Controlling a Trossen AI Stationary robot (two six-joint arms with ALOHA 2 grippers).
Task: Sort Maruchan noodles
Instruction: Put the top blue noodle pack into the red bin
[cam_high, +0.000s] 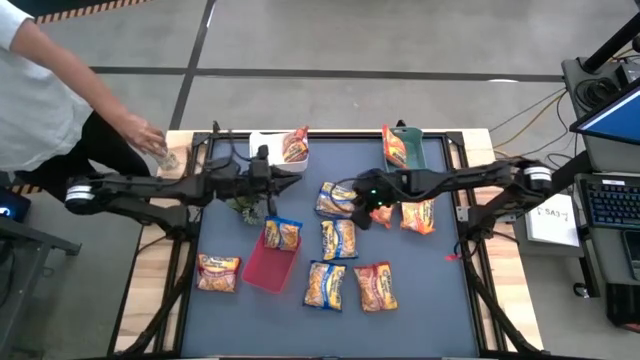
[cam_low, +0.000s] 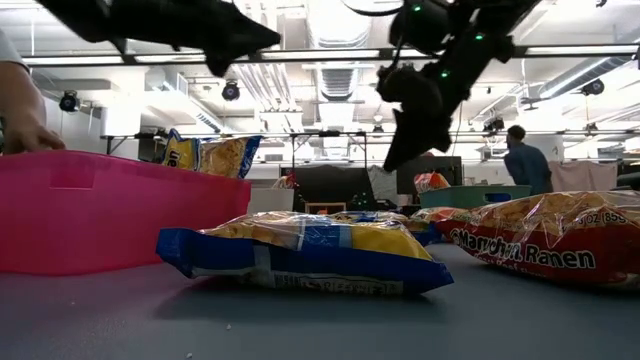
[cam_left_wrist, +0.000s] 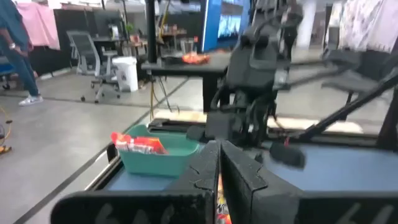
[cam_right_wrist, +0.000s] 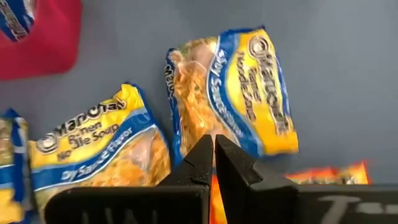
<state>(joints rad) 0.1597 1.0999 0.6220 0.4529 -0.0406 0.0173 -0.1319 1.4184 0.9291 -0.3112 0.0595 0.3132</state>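
Right claw (cam_right_wrist: 214, 149), shut and empty, hangs over blue-trimmed Maruchan noodles (cam_right_wrist: 233, 87) on the bench (cam_high: 440, 290). Left claw (cam_left_wrist: 219, 163), likewise shut, holds nothing.

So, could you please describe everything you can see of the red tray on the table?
The red tray is a plain, pinkish-red, shallow rectangular container that looks like plastic. It sits turned at an angle on the blue-grey mat, in the near-left part of the table. One blue-trimmed noodle packet leans on its far rim, partly inside. In the low view its side wall appears smooth and slightly translucent, with that packet rising above it. No gripper touches it.
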